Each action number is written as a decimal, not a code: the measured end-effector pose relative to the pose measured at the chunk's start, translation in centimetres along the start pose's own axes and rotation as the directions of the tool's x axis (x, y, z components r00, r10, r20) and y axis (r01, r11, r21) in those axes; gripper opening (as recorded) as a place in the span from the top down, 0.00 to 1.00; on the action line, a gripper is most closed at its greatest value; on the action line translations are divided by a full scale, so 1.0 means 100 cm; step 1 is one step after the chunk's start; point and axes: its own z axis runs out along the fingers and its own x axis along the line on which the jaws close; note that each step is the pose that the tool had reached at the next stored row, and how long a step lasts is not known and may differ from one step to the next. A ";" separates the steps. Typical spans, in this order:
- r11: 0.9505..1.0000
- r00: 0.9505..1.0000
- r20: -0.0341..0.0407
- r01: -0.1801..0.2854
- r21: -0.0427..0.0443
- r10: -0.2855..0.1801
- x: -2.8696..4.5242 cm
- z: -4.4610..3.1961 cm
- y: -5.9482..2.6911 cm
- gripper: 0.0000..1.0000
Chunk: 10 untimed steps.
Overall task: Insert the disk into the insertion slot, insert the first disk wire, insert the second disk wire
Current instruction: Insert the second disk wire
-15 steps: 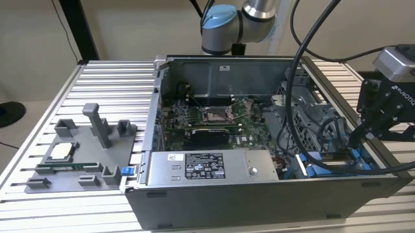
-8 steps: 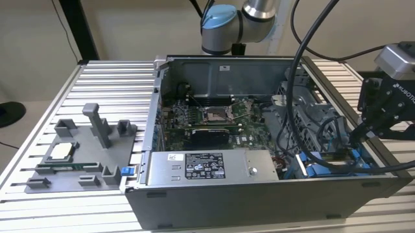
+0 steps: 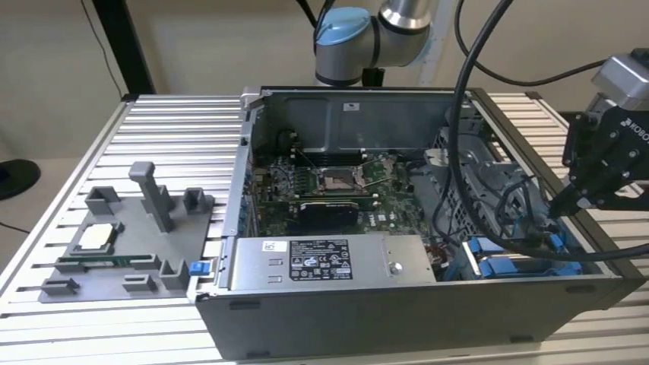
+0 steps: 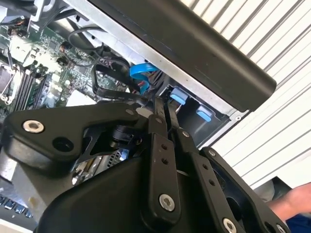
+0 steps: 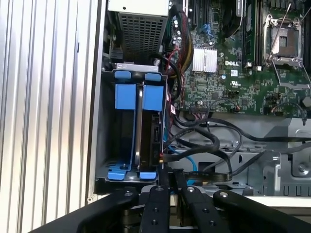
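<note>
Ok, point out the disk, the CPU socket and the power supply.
the disk (image 5: 154, 97), first wrist view, on its blue frame.
the CPU socket (image 5: 284, 41), first wrist view, on the socket's middle.
the power supply (image 3: 318, 261), exterior view, on the label on its top face.

Arm (image 3: 406, 11): silver tube, pale grey rounded joint housing, blue cap (image 3: 340, 30). Black cables (image 3: 464, 68) loop from arm to wrist. Grey boxy block (image 3: 627, 76) on wrist, at exterior view's right. Gripper (image 3: 561, 204): matte black, angular body, white lettering on side. In second wrist view: flat black bars (image 4: 160, 165) with small holes and silver screws (image 4: 166, 202); curved black plate (image 4: 58, 131) with large round-headed screw. Fingers (image 4: 158, 109) thin, black, narrow at tips.
</note>
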 end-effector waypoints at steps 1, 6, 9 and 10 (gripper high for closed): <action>1.000 1.000 0.000 0.000 0.000 0.000 0.0000 -0.0011 0.0007 1.00; 1.000 1.000 0.000 0.000 0.000 0.000 0.0005 -0.0043 0.0043 1.00; 1.000 1.000 0.000 0.000 0.000 0.000 0.0009 -0.0055 0.0067 1.00; 1.000 1.000 0.000 0.000 0.000 0.000 0.0011 -0.0059 0.0074 1.00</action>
